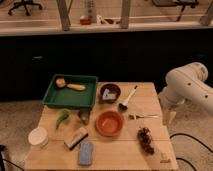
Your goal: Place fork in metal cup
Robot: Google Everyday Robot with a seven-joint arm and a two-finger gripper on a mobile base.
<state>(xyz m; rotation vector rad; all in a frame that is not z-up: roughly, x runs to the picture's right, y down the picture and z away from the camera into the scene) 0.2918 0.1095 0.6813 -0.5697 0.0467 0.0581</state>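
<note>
The fork [143,116] lies flat on the wooden table [120,155], just right of the orange bowl [109,122], with its handle pointing right. The metal cup [84,116] stands left of the orange bowl, near the front edge of the green tray. My arm [189,84] comes in from the right. My gripper [168,115] hangs at the table's right edge, a short way right of the fork's handle and not touching it.
A green tray [70,96] at the back left holds a yellow item. A dark brown bowl [109,92] and a white-handled brush [128,97] sit behind the orange bowl. A white tub [38,136], green item [62,117], sponge block [76,137], blue item [85,152] and dark grapes [145,139] lie along the front.
</note>
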